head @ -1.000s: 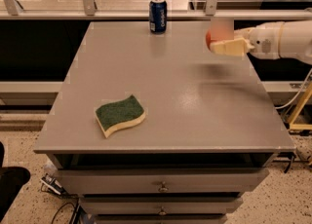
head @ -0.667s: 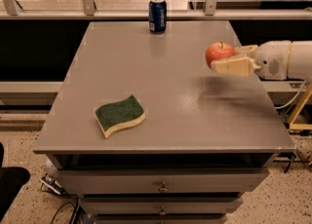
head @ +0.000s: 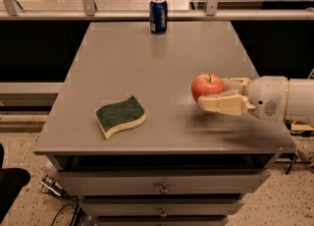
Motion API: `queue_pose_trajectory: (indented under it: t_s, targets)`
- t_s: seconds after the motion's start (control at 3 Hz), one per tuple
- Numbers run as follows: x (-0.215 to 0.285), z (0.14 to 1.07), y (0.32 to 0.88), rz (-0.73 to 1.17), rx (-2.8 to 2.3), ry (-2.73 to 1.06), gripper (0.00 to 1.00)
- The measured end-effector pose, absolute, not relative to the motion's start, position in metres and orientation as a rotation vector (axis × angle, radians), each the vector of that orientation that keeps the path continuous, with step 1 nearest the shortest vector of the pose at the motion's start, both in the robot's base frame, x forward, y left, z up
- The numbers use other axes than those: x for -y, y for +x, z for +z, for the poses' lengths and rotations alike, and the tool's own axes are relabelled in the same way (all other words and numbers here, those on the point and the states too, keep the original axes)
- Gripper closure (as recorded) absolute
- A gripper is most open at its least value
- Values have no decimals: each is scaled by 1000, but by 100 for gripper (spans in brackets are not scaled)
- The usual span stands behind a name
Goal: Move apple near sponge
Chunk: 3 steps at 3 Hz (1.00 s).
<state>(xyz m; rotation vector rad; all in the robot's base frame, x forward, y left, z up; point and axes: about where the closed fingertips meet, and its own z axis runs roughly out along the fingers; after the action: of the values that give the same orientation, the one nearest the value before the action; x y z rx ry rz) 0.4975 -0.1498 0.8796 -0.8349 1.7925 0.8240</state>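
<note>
1. Camera view, arm pose: the white arm (head: 274, 103) reaches in level from the right, low over the table (head: 147, 63). The gripper (head: 213, 93) points left, its fingers pinching the apple (head: 207, 85).
2. Apple: right of the sponge (head: 120, 116), well apart from it; contact with the tabletop is unclear.
3. Change from 0.7 s earlier: gripper and apple are nearer the front edge and slightly further left. The sponge and blue can (head: 158, 14) are unmoved.

Bare tabletop (head: 147, 68) separates gripper (head: 212, 94), holding apple (head: 207, 85) above it, from sponge (head: 120, 116).
</note>
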Motion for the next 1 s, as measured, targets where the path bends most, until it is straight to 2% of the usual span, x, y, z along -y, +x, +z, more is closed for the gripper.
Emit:
queue_pose_trajectory:
  t_s: [0.67, 1.0]
  targets:
    - [91, 856, 448, 831, -1749, -902, 100]
    - [77, 838, 443, 819, -1742, -930, 100]
